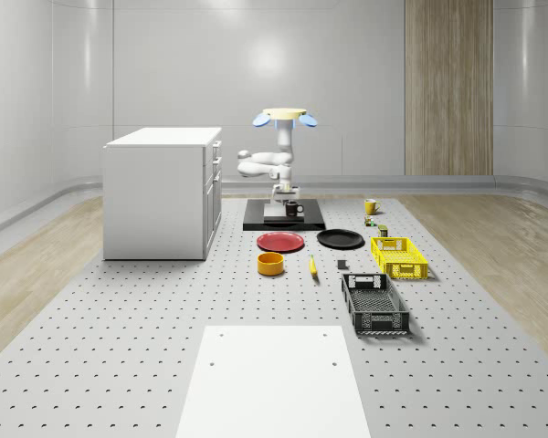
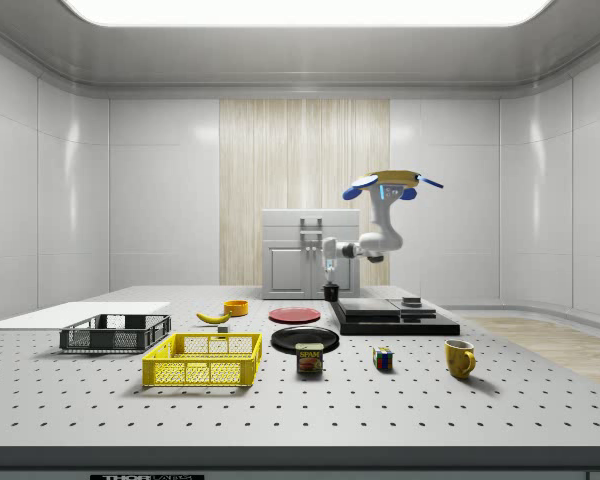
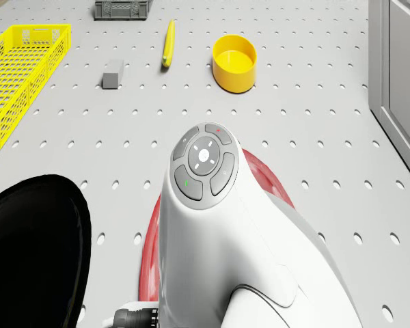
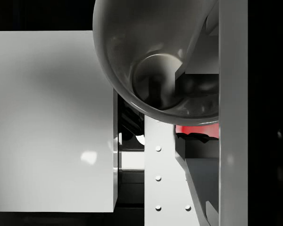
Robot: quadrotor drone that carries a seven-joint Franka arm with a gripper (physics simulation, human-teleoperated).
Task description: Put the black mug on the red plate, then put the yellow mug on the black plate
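Two mugs to place, first one in hand by the look of it. Glossy black mug sits at the gripper, low over the front edge of the flat black platform; wrist view looks straight into its open bowl, with a gripper finger running alongside the rim. So I judge the gripper closed on the mug, though the pads themselves are hidden.

Key relation: round red plate lies at roughly 6 o'clock from the mug in the whole-scene view, just off the platform edge. In the side view, red plate is at about 8 o'clock from the mug. Short carry, then a drop.

Drone hovers above the platform, white arm folded beneath it.

Round black plate is just beside the red one, at its 3 o'clock. Yellow mug stands well apart, at 1 o'clock from the black plate.

Readable writing: small tin in the side view carries a "SPAM" label.
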